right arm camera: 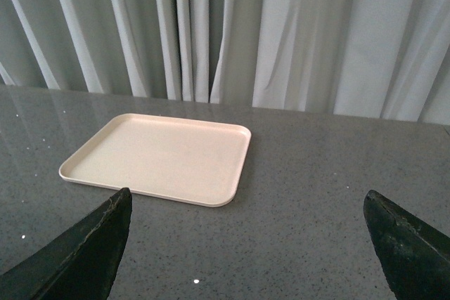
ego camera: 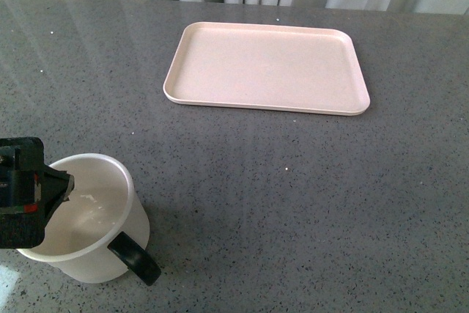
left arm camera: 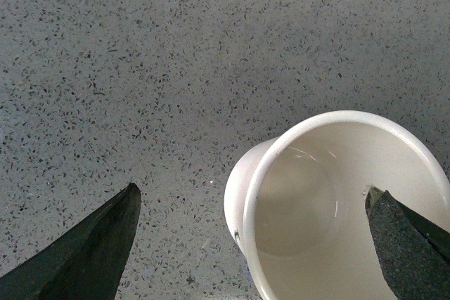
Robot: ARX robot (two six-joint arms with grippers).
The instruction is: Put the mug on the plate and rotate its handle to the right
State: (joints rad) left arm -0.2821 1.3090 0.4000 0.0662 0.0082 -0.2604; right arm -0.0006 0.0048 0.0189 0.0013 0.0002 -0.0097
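Note:
The cream mug (ego camera: pixel 95 218) stands upright on the grey counter at the near left, its black handle (ego camera: pixel 135 258) pointing toward the near right. My left gripper (ego camera: pixel 44 196) is open and hangs over the mug's left rim. In the left wrist view the gripper (left arm camera: pixel 253 198) straddles the mug (left arm camera: pixel 330 201), with one finger over its inside and the other over bare counter. The pale pink plate (ego camera: pixel 264 104) lies bare further back, right of the mug. My right gripper (right arm camera: pixel 246 201) is open above the counter, facing the plate (right arm camera: pixel 162 156). It does not show in the front view.
The speckled grey counter (ego camera: pixel 293 196) stretches between mug and plate. Pale curtains (right arm camera: pixel 281 33) hang behind its far edge.

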